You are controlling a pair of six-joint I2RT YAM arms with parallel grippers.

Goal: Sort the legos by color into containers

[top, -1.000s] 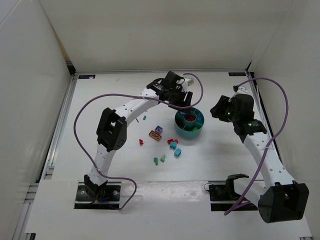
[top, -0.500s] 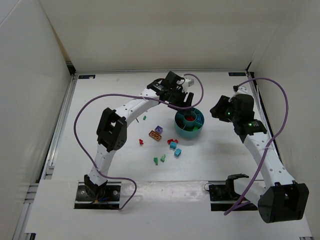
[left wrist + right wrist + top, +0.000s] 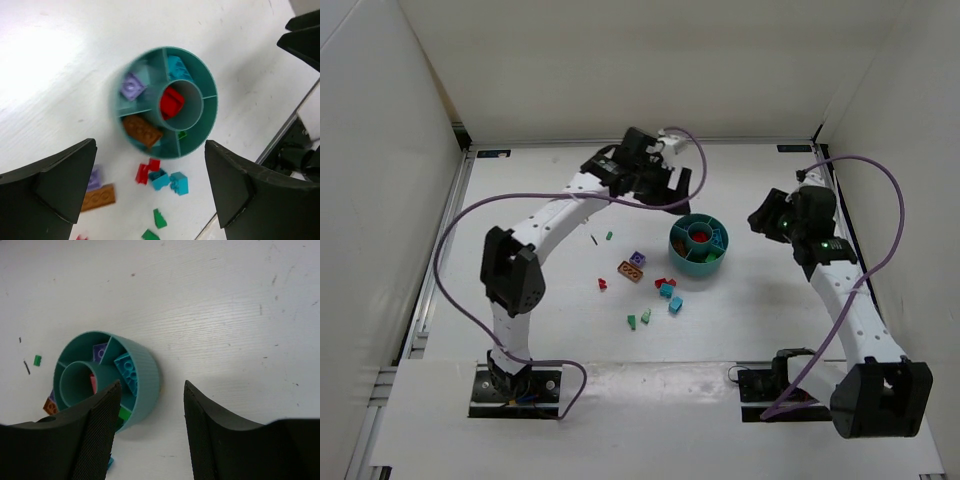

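Note:
The teal bowl (image 3: 699, 243) stands right of the table's middle. In the left wrist view its compartments (image 3: 210, 120) hold a purple brick (image 3: 132, 86), a teal-blue brick (image 3: 177, 67), an orange brick (image 3: 142, 131) and a green one (image 3: 182, 134), with a red brick (image 3: 171, 102) in the central cup. Loose legos lie near its front left: an orange one (image 3: 631, 271), a purple one (image 3: 638, 259), red ones (image 3: 662, 283), teal ones (image 3: 675, 305) and green ones (image 3: 632, 321). My left gripper (image 3: 676, 186) hangs open and empty above and behind the bowl (image 3: 150, 150). My right gripper (image 3: 761, 218) is open and empty to the right of the bowl (image 3: 152, 387).
A lone red brick (image 3: 603, 284) and a small green brick (image 3: 608, 236) lie further left. White walls enclose the table on three sides. Purple cables loop from both arms. In the right wrist view the bowl's rim (image 3: 147, 370) sits by my left finger.
My left gripper has lifted off the bowl and drawn back toward the far left. My right gripper has shifted slightly right. The bowl's inside now shows in full.

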